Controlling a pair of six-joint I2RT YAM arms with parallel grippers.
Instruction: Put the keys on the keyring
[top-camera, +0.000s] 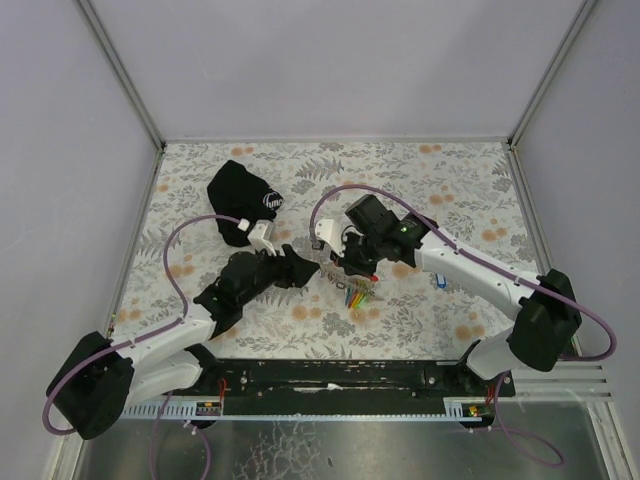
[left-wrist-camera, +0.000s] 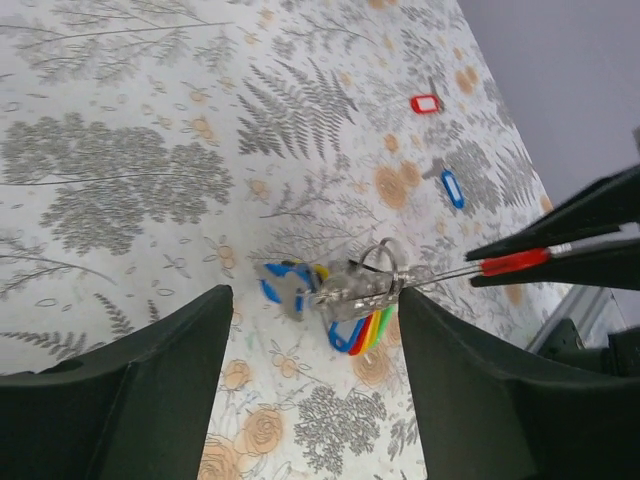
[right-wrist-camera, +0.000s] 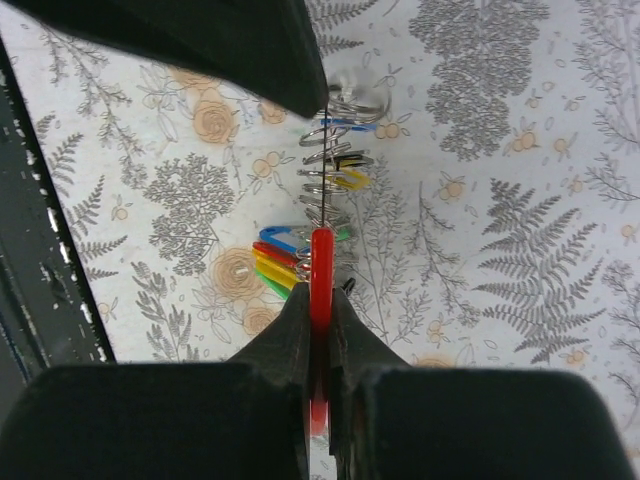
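**Risk: bunch swings or red tag slips before the ring takes it**

Closest to the lens in the right wrist view is the right claw (right-wrist-camera: 320, 305). It's pressed tight on a red tag (right-wrist-camera: 321, 265), which sits edge-on btw the two black fingers. A thin metal line runs from the tag into the bunch of keys (right-wrist-camera: 325, 170). The bunch hangs above the table (top-camera: 470, 190) from the red tag, mid-front, btw both arms. Yellow, green, orange & blue tags fan out beside it. The keyring (left-wrist-camera: 385, 258) looks to sit at the top of the bunch. Can't tell if the red one is already threaded or only caught.

The left claw (left-wrist-camera: 312, 310) is spread wide, one finger each side of the bunch, gripping nothing.

What could go wrong, my read:
- Only the right claw holds the bunch w/ the left claw open. Any push or pull from the right would likely swing the whole lot in the air instead of working the ring.
- The hold on the red tag is thin & edge-on, so a twist could pop it out.
- If the left claw closes low, it may catch tags rather than the ring & tangle things.
- A loose red key (left-wrist-camera: 425, 103) & a loose blue key (left-wrist-camera: 452, 188) lie well apart from the bunch. Both are small & flat, prob. hard to pick up.
- The pouch (top-camera: 240, 205) at back left is well apart, no threat.
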